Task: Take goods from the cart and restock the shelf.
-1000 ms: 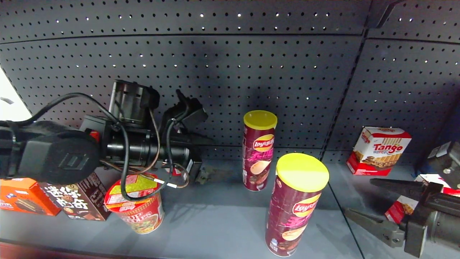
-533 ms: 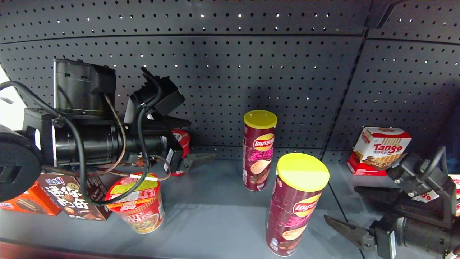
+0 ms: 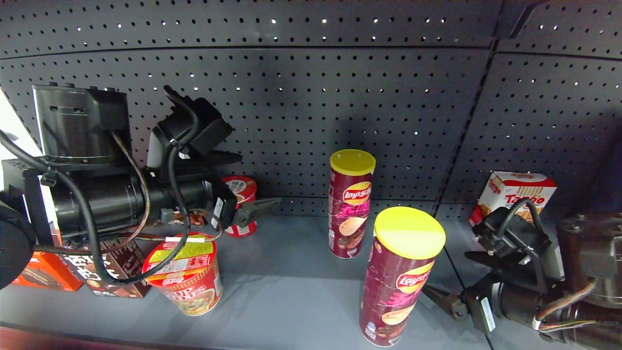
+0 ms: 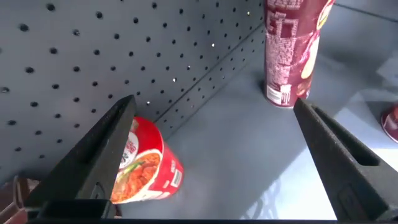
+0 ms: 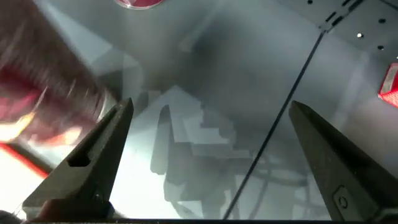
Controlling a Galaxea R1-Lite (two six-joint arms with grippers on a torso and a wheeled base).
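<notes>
Backing off the small noodle cup (image 3: pixel 241 187), now standing on the shelf (image 3: pixel 291 287) left of the rear chip can (image 3: pixel 351 204), the left pincer (image 4: pixel 211 109) gapes wide, empty; the right pincer (image 5: pixel 211 104), equally wide, nears the front chip can. Gripping that can seems likely next.

The shelf (image 3: pixel 291 287) is carrying two crisp tubes (image 3: pixel 351 204) (image 3: pixel 401 277) and two noodle cups (image 3: pixel 187 277) (image 3: pixel 239 187). A wafer box (image 3: pixel 510 194) is standing at its right end.

Right hand (image 5: pixel 211 104) spread wide, grey shelf (image 5: pixel 249 62) beneath, blurred maroon can (image 5: pixel 50 87) beside it
</notes>
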